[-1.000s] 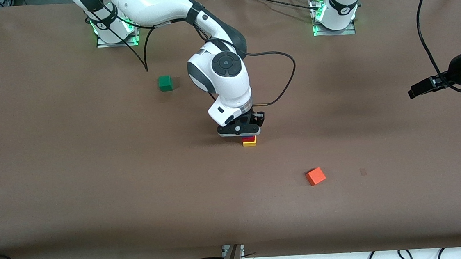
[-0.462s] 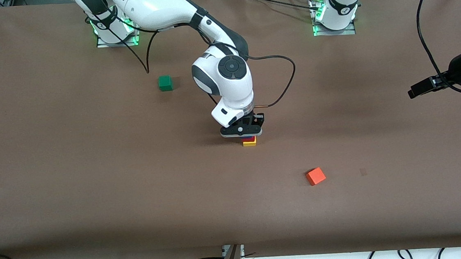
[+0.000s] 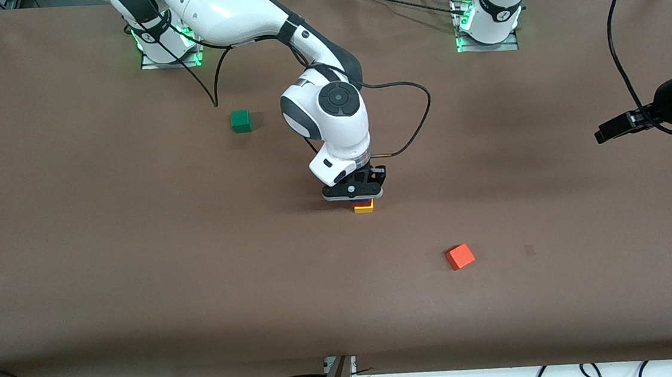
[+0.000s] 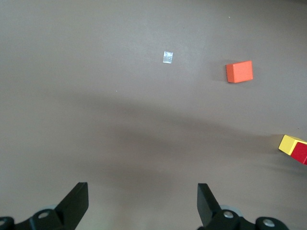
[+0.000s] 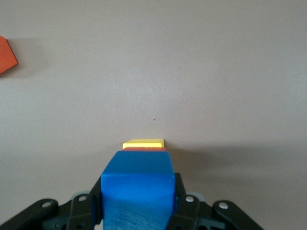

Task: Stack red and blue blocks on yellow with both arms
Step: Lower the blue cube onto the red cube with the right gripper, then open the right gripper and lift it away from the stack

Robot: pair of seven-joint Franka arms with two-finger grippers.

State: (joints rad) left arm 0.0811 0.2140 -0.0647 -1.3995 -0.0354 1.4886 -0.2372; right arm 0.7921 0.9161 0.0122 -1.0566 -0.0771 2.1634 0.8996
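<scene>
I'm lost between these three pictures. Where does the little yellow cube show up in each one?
Front view: the yellow cube sits mid-table at the bottom of the stack, under the right end effector.
Left wrist view: at the picture's edge, with the red cube on it.
Right wrist view: a yellow sliver past the held blue cube.
Shared landmark: the orange cube, in all three views.

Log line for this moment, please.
right gripper: holds blue block over red block on yellow block | left gripper: open, waiting
</scene>
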